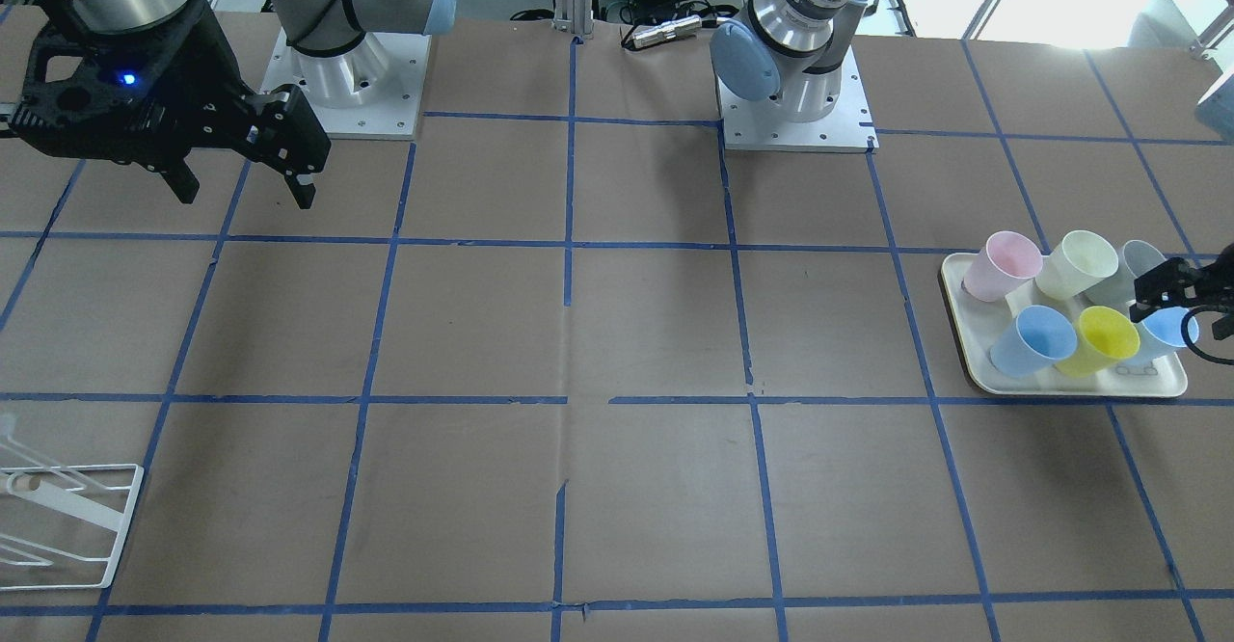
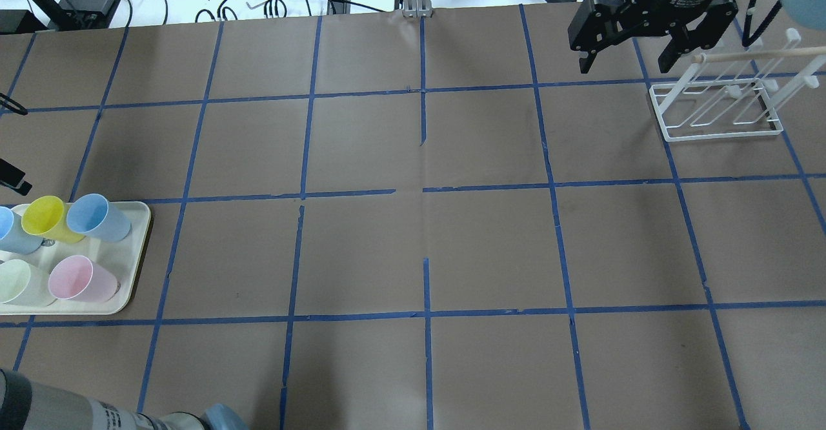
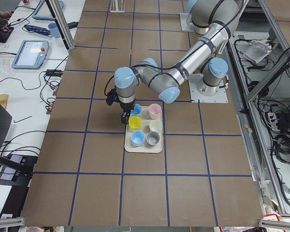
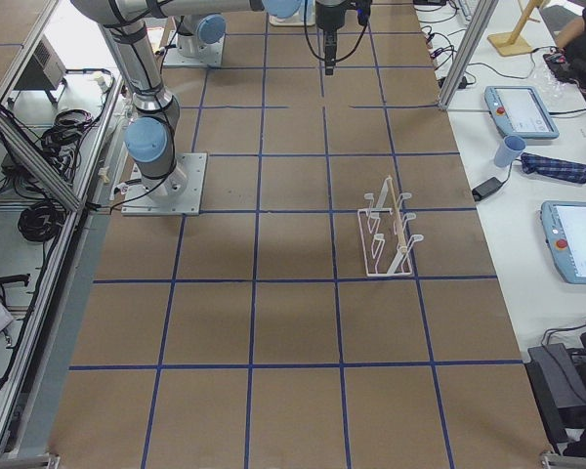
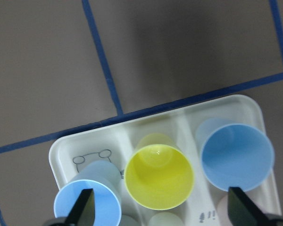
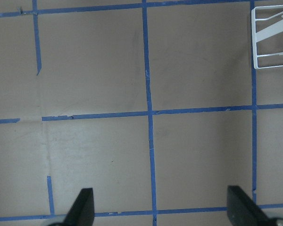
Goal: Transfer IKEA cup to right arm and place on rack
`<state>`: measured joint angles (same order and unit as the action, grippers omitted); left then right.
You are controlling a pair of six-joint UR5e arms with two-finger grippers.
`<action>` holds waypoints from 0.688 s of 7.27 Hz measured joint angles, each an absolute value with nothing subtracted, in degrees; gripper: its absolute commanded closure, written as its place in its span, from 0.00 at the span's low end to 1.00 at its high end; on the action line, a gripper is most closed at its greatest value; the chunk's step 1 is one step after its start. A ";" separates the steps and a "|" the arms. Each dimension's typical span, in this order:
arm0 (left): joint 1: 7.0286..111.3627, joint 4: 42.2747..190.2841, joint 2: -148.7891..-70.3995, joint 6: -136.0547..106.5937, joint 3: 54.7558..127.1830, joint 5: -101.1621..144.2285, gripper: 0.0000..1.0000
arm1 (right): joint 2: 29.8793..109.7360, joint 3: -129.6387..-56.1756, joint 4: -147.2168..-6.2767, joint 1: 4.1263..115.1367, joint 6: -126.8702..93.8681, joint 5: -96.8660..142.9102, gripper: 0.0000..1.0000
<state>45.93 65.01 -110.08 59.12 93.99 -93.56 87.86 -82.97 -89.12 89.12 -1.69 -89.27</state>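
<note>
The yellow IKEA cup (image 5: 159, 176) stands upright on the cream tray (image 5: 85, 141) between two blue cups, and also shows in the front-facing view (image 1: 1107, 338) and the overhead view (image 2: 45, 218). My left gripper (image 5: 161, 212) is open and hovers over the tray, its fingers either side of the yellow cup, apart from it. My right gripper (image 2: 624, 65) is open and empty, held high next to the white wire rack (image 2: 716, 110). The rack also shows in the right wrist view (image 6: 273, 40) and the front-facing view (image 1: 58, 526).
The tray also holds a pink cup (image 1: 1003, 266), a pale cream cup (image 1: 1075, 264), a grey cup (image 1: 1142, 258) and two blue cups (image 1: 1032, 340). Both arm bases (image 1: 795, 102) stand at the table's robot side. Brown table with a blue tape grid lies between tray and rack.
</note>
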 measured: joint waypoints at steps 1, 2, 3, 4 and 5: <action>44.49 64.11 -111.96 59.92 93.99 -92.86 0.00 | 87.87 -82.97 -89.12 89.12 -1.72 -89.29 0.00; 43.73 63.94 -113.17 60.18 94.07 -92.02 0.00 | 87.88 -82.94 -89.12 89.12 -1.74 -89.29 0.00; 43.40 63.98 -113.74 60.30 94.50 -91.37 0.00 | 87.89 -82.91 -89.12 89.12 -1.75 -89.29 0.00; 43.24 63.92 -114.01 60.40 95.10 -90.95 0.00 | 87.89 -82.90 -89.12 89.12 -1.78 -89.30 0.00; 43.26 63.86 -114.11 60.44 95.54 -90.72 0.00 | 87.89 -82.89 -89.12 89.12 -1.81 -89.30 0.00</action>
<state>43.26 63.86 -114.11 60.44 95.54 -90.72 87.89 -82.89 -89.12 89.12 -1.81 -89.30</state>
